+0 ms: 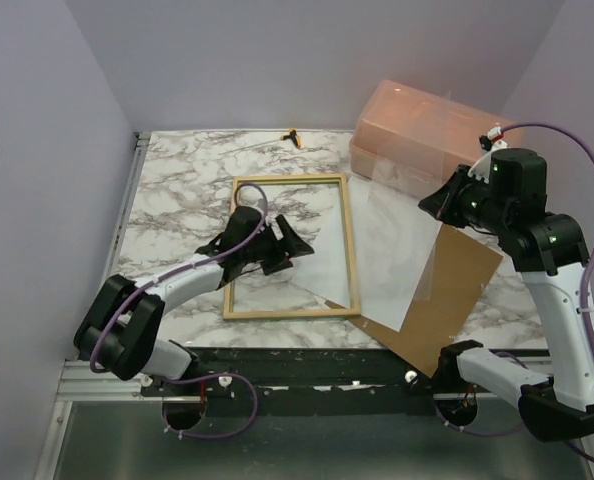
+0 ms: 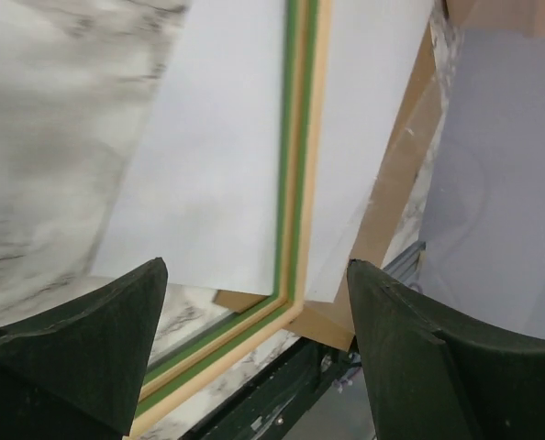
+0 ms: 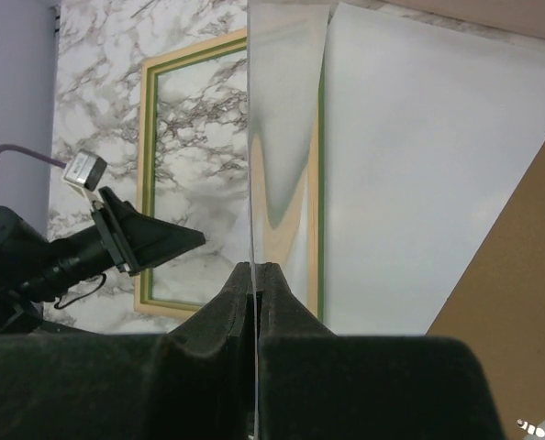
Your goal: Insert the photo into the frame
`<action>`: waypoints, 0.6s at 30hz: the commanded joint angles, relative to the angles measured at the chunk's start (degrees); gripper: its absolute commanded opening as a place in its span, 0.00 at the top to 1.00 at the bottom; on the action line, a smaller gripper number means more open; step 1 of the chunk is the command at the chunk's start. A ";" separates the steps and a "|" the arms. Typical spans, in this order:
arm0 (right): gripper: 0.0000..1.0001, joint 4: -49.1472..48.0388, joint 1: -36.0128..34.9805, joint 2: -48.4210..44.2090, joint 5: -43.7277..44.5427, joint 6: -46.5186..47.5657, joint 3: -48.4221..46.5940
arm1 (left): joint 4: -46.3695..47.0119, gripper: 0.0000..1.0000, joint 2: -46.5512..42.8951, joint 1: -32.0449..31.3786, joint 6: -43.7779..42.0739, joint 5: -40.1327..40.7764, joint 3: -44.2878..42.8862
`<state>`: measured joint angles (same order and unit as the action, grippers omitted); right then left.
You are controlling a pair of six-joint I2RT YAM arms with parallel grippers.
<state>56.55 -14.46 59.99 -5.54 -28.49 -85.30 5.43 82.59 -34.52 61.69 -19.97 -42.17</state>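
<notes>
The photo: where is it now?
The photo lies white side up, right of centre in the top view, under the frame's right rail and on the brown backing panel.

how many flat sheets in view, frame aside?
3. White photo right of the frame, running under its right rail; brown board beneath the photo's right side; clear sheet pinched in the right claw. More may be hidden underneath.

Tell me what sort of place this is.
Probably a robot test booth: plain walls box in a marble-patterned table, and a left arm and right arm are bolted to a rail at its edge.
</notes>
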 commanded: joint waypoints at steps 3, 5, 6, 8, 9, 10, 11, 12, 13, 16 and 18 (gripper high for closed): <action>0.99 -3.35 0.06 -0.35 -3.56 -1.03 1.31 | -4.62 0.19 -10.18 13.27 -7.13 -0.60 9.64; 0.99 -4.18 0.06 -0.38 -4.42 -1.34 2.18 | -15.67 0.20 -13.93 14.56 -9.95 7.49 8.61; 0.99 -4.64 0.09 -0.32 -4.67 -1.54 2.52 | -20.47 0.20 -15.83 14.57 -10.89 12.43 7.83; 0.99 -5.46 0.14 -0.19 -5.68 -2.03 3.19 | -26.34 0.20 -18.57 14.57 -12.68 18.62 6.35; 0.99 -5.84 0.10 -0.03 -6.27 -2.22 3.52 | -29.43 0.20 -19.05 14.59 -13.31 21.89 5.07; 0.99 -6.36 0.10 0.04 -6.70 -2.31 3.76 | -32.88 0.20 -19.00 14.55 -14.13 24.87 3.53; 0.99 -6.62 0.08 0.17 -7.14 -2.52 4.02 | -35.40 0.21 -18.58 14.57 -14.96 27.59 2.25; 0.99 -6.80 0.18 0.28 -7.50 -2.60 4.17 | -37.82 0.21 -18.00 14.57 -15.67 29.39 0.91; 0.99 -7.02 0.05 0.33 -7.71 -2.67 4.40 | -39.31 0.22 -17.10 14.58 -16.63 30.99 0.21; 0.99 -7.55 0.04 0.11 -8.22 -3.03 5.16 | -42.96 0.24 -13.52 15.53 -17.39 33.64 -1.58; 0.99 -7.65 0.13 -0.06 -8.35 -3.28 5.55 | -42.26 0.25 -11.14 16.84 -18.52 31.03 -1.38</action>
<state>52.14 -14.46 60.40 -11.38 -30.68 -80.42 -29.02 67.00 -19.53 47.18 6.39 -42.89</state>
